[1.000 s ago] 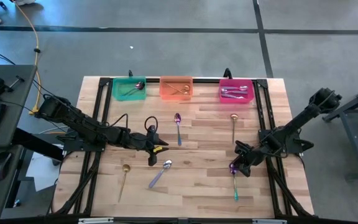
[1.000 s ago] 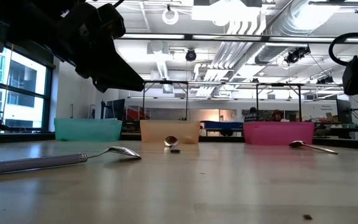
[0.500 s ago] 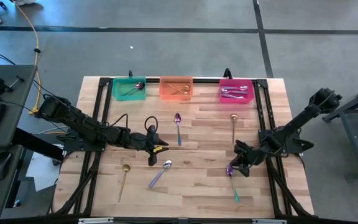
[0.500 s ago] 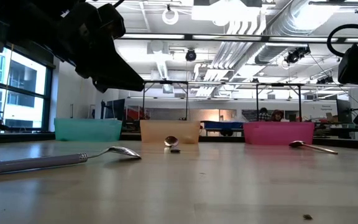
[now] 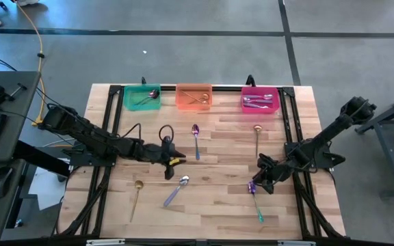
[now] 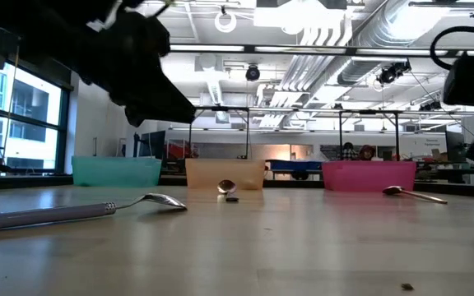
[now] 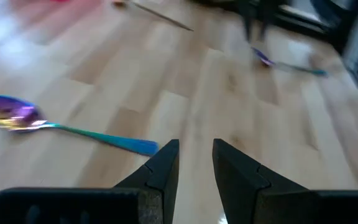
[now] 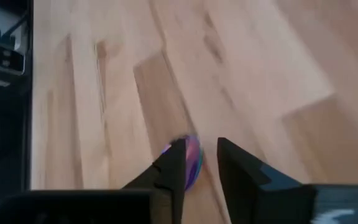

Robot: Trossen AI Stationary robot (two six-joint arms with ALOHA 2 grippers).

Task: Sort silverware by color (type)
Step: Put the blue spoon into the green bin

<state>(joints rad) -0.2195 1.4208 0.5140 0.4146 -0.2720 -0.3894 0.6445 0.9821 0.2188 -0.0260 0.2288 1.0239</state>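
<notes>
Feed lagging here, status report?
Right gripper over iridescent purple spoon bowl, not lifted. Left gripper open, empty, mid-table. Nothing blocking.

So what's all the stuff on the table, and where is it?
Green bin: one, back left, a spoon inside.
Orange bin: one, back middle, gold utensil inside.
Pink bin: one, back right, silverware inside.
Purple-blue spoons: two, teal handles; one mid-table, one at the right gripper.
Gold spoons: two; one front left, one right of centre.
Silver spoon: one, front middle.
Table: one, light wood.
Left gripper: dark, mid-table, open, holding nothing.
Right gripper: dark, front right, over a spoon's bowl, fingers apart.
</notes>
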